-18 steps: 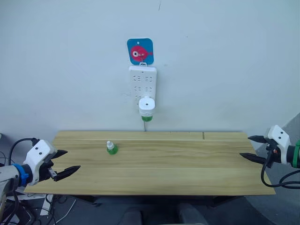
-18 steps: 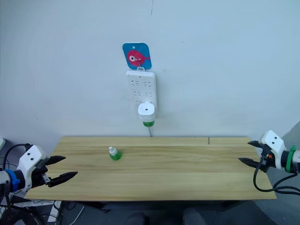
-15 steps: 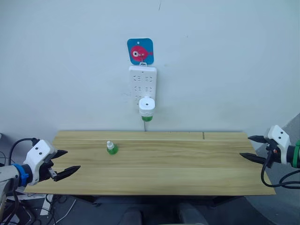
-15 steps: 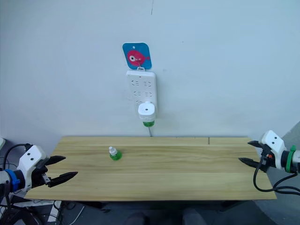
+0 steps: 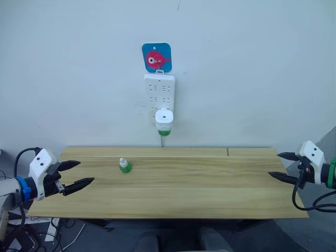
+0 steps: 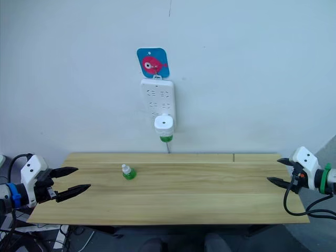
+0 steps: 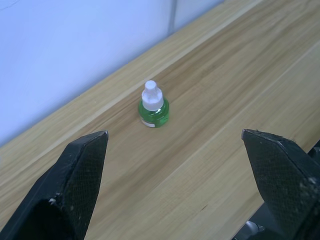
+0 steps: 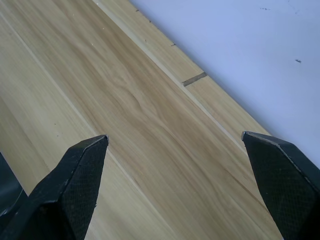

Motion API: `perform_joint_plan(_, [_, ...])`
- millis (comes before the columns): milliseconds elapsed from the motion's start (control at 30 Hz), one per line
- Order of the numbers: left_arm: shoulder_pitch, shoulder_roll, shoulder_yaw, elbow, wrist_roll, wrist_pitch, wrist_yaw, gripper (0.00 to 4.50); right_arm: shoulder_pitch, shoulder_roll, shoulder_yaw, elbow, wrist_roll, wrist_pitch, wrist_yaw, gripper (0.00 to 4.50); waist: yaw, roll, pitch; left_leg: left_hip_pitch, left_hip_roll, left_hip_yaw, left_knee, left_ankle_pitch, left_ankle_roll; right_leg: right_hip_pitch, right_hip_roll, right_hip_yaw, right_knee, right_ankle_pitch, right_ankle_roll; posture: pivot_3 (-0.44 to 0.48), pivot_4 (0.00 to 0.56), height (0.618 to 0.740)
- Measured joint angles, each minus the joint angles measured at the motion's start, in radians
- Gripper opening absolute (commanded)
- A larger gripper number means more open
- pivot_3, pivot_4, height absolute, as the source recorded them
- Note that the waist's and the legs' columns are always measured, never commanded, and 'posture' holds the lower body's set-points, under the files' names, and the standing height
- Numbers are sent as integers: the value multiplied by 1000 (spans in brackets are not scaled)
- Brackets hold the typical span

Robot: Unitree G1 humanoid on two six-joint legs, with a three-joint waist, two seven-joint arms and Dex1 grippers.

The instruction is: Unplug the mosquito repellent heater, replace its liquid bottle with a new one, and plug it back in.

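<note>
**A:** So what's the head cam got?

**B:** Left eye: the mosquito repellent heater (image 5: 164,119) is plugged into the bottom of the white power strip (image 5: 159,94) on the wall, green bottle (image 5: 165,132) hanging under it, above the far edge of the wooden table (image 5: 210,189). Fish sticker (image 5: 157,57) sits above the strip. The spare bottle (image 5: 124,165) stands upright on the table, left of centre. Left gripper (image 5: 73,175) hovers at the table's left edge, fingers spread apart, holding nothing. Right gripper (image 5: 282,166) is off the right edge, also spread and empty.

**A:** Right eye?

**B:** Same layout, nothing extra.

**A:** Wrist cams?

**B:** Left wrist: spare bottle dead ahead between the 2 fingers (image 7: 80,175), well apart from them, white cap up. Right wrist: 2 wide-open fingers (image 8: 75,180) over bare wood and the wall.
</note>
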Motion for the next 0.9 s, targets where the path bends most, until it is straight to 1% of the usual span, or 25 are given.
perform_joint_plan(233, [-16,4,0,52,11,-37,-18,4500,18,1,-10,-32,35,29,-5,4464,0,0,0,0,0,0,0,0,0,0,0,0,0,0,0,54,63,710])
perform_joint_plan(433, [-53,-13,0,66,-2,-42,-5,4500,72,20,-25,-85,36,25,-38,4464,-2,0,1,0,0,0,0,0,0,0,0,0,0,0,0,-3,89,710])
perform_joint_plan(567, [-99,-34,0,31,-31,34,20,4500,149,64,-53,-241,69,65,-75,4464,-9,-2,3,-1,0,-1,0,0,0,0,0,-1,0,0,0,-47,107,710])
perform_joint_plan(667, [-154,-35,-12,-8,-47,105,42,4500,196,99,-63,-406,107,119,-115,4464,-18,-2,8,-2,0,-2,2,0,0,0,0,-1,0,0,0,-63,114,710])
perform_joint_plan(800, [-257,-35,-56,-47,-67,191,55,4500,221,145,-72,-626,160,224,-203,4464,-33,-4,14,-2,0,-3,3,0,0,0,0,-1,0,0,0,-91,118,710])
perform_joint_plan(900, [-346,-42,-110,-46,-66,223,63,4500,191,189,-47,-757,186,326,-302,4464,-50,-8,18,-3,0,-4,3,0,0,0,1,-2,0,0,1,-117,122,710])
